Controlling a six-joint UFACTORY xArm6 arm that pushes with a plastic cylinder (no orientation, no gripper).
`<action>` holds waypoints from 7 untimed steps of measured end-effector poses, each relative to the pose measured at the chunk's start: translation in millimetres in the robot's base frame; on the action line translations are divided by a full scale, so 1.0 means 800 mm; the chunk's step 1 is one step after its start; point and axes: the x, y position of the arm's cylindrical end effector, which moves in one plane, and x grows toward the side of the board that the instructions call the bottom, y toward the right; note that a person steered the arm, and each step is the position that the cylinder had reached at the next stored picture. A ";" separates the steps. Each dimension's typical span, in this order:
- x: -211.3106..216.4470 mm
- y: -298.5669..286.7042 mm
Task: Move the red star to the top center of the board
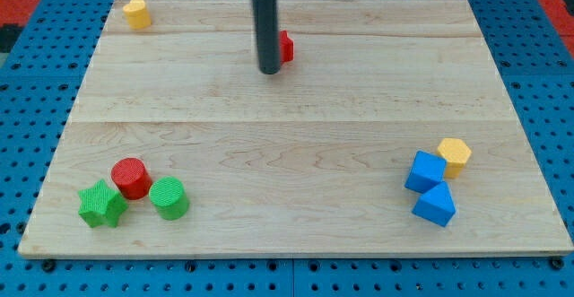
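Wooden board (296, 144) on blue pegboard (36, 82), taken from the view's left to right. Yellow block (136, 13) at the top-left corner. Green star (101, 205), red cylinder (131, 178) and green cylinder (169, 197) clustered at bottom left, touching or nearly so. Near top centre, my tip (270, 71) planted on the board; no claw here to spread or pinch, only a plain dark rod. Red star (285, 47) just beside the rod on its right, partly hidden behind it, apparently touching. Far right: blue cube (425, 171), blue wedge-like block (435, 205), yellow hexagonal block (455, 155) huddled together.
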 end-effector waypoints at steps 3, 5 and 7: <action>-0.097 -0.005; -0.125 -0.005; -0.041 0.022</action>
